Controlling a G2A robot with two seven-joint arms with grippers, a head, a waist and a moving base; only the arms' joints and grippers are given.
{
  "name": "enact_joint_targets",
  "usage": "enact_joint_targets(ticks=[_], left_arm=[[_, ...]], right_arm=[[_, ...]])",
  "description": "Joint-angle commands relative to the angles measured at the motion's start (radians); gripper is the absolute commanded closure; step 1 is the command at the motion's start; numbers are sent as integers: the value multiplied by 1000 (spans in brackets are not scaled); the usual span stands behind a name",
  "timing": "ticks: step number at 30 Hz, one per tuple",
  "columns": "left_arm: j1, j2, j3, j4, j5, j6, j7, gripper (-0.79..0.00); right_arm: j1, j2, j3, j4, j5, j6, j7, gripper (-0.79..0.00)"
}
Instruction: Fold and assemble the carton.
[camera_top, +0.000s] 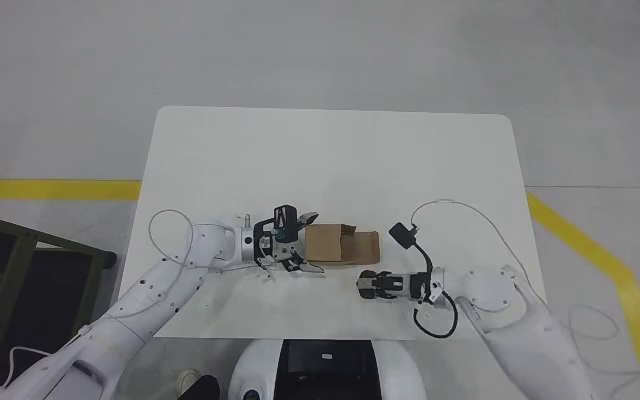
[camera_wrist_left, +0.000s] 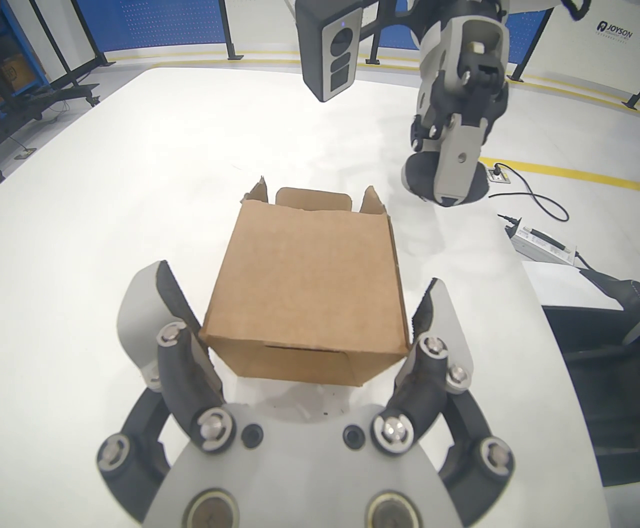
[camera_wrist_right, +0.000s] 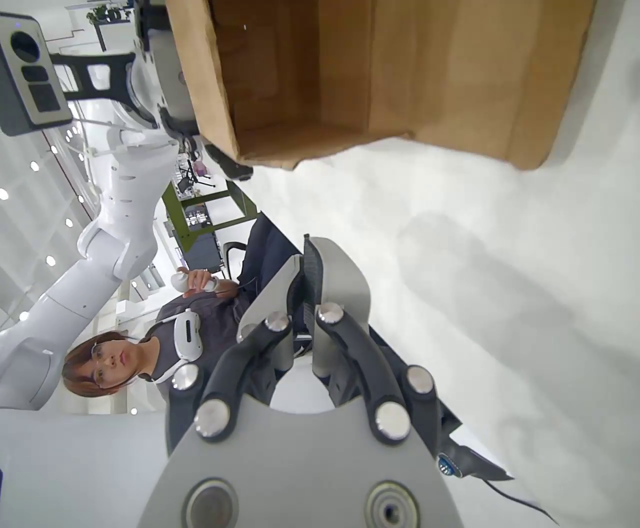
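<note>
- Left gripper (camera_wrist_left: 297, 280): fingers (camera_wrist_left: 150, 310) spread wide, one on each side of the carton's (camera_top: 330, 243) closed end, close to its corners. Cannot tell if they touch.
- Carton: brown cardboard, lying on its side on the white table (camera_top: 400, 160), near the front edge, between the two grippers.
- Far end of the carton is open, flaps (camera_wrist_left: 312, 199) sticking out toward the right gripper (camera_wrist_right: 306, 245).
- Right gripper: fingers pressed together, holding nothing, well above the table just beside the open end and apart from it.
</note>
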Motion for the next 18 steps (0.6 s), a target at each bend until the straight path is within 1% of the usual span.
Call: enact_joint_targets(ticks=[1,6,8,18], left_arm=[[0,0,0,0,0,0,0,-785],[0,0,0,0,0,0,0,-785],[0,0,0,0,0,0,0,-785],[0,0,0,0,0,0,0,-785]], right_arm=[[18,-3,-12,22,-16,-9,-18,0],[68,-14,-44,83,-18,-32,-62,0],[91,-21,-58,114,5,-45,-75,0],[194,-48,-122,227,49,-102,-94,0]])
